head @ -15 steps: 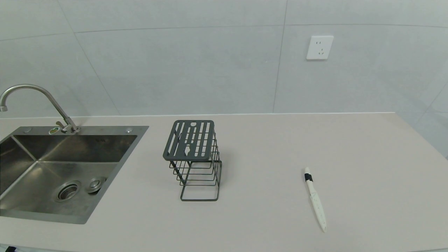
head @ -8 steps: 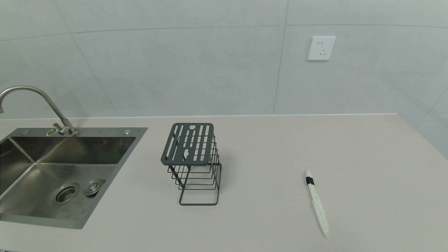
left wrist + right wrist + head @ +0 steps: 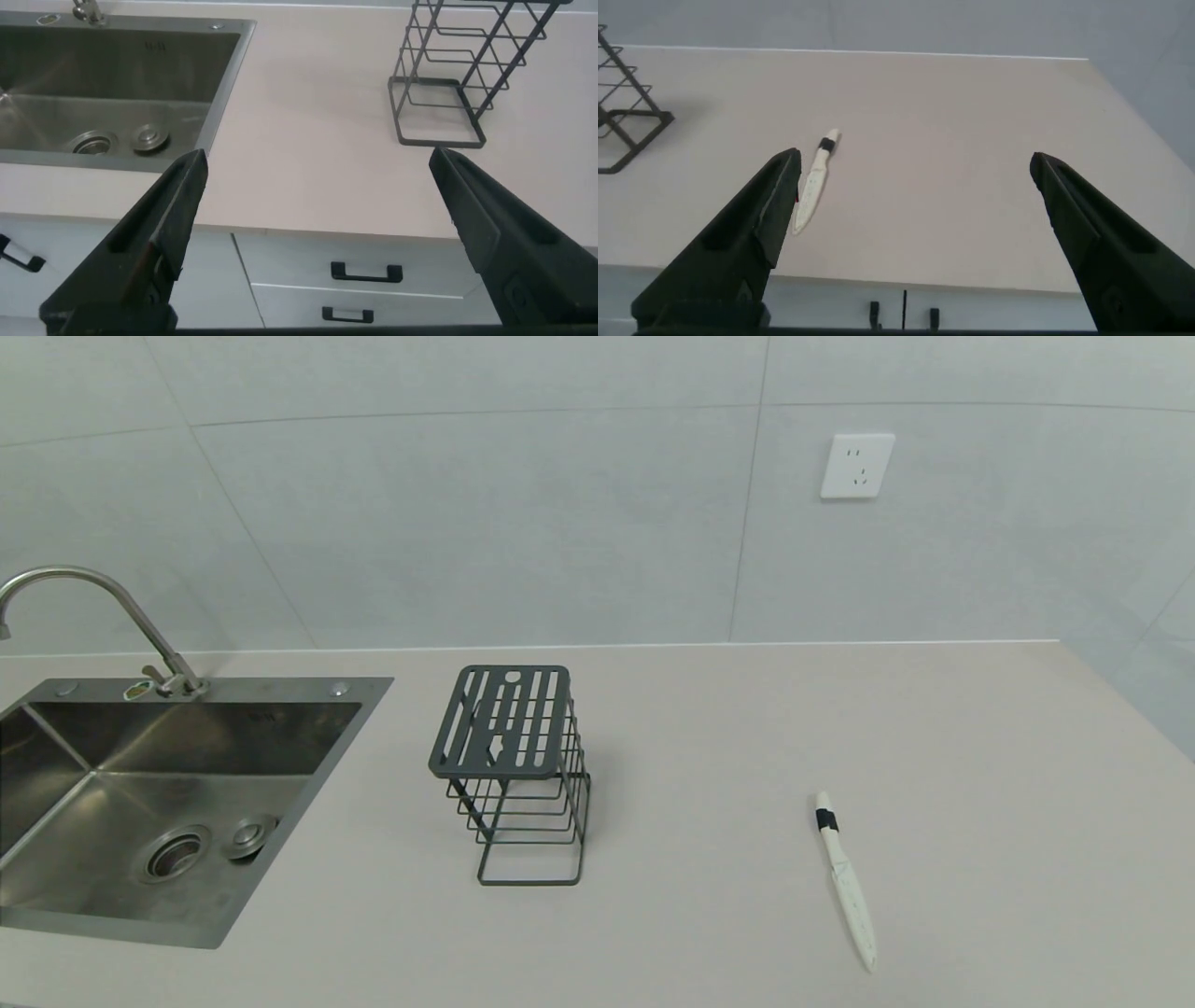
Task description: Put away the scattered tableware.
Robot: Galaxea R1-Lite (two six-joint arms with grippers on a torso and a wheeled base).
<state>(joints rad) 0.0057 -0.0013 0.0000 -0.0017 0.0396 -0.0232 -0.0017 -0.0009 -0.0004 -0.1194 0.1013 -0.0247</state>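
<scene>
- Knife [image 3: 843, 877]: flat on the counter [image 3: 709, 737], well right of the slotted rack [image 3: 512, 756], blade toward the near edge.
- Right gripper [image 3: 915, 159]: fingers spread wide, facing the knife, probably ready for pickup.
- Left gripper [image 3: 318, 159]: spread wide, empty, near the rack.

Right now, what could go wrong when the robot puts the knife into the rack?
The knife lies flat on the counter, so the open right gripper may push it rather than grip it. Its tip points toward the counter's front edge; a nudge could slide it off. The wire rack has narrow slots; a misaligned blade might tip it.
</scene>
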